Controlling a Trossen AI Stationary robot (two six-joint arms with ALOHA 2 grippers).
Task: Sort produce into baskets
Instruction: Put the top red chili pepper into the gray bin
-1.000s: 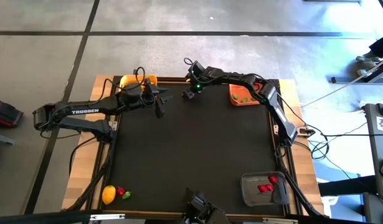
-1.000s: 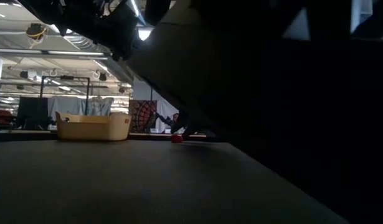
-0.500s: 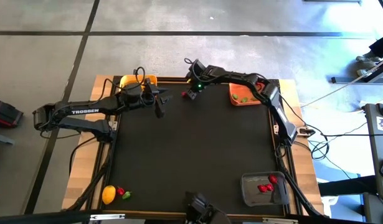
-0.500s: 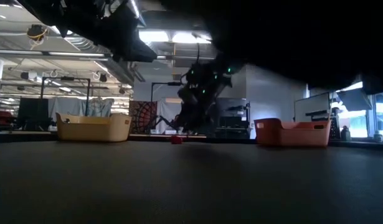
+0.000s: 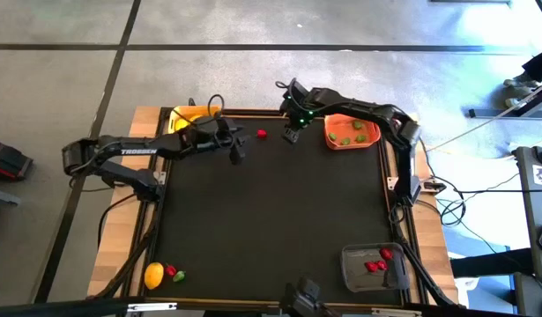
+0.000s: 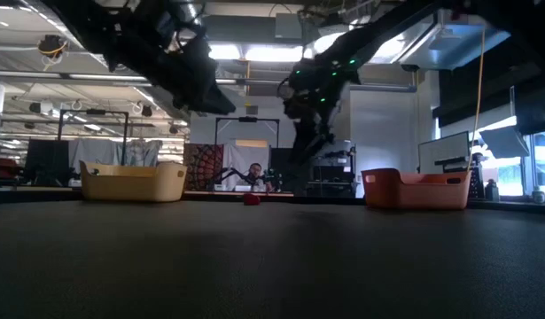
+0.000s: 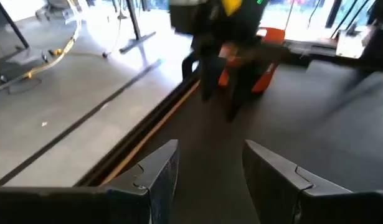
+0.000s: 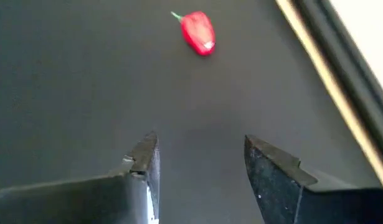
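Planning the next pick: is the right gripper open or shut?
Open. The right gripper shows a clear gap between its fingers, nothing held; the red pepper lies beyond on the mat.

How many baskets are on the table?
3. The yellow basket sits at the far left edge, partly under the left arm. The orange basket sits at the far right. The grey basket is at the near right corner.

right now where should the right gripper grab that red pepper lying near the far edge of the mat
Probably across the plump middle of the red pepper, coming straight down from above. It lies flat on the black mat with bare space all round, its thin green stem poking off one end, so the stem is a poor hold. The right gripper has its fingers open, with nothing between them.
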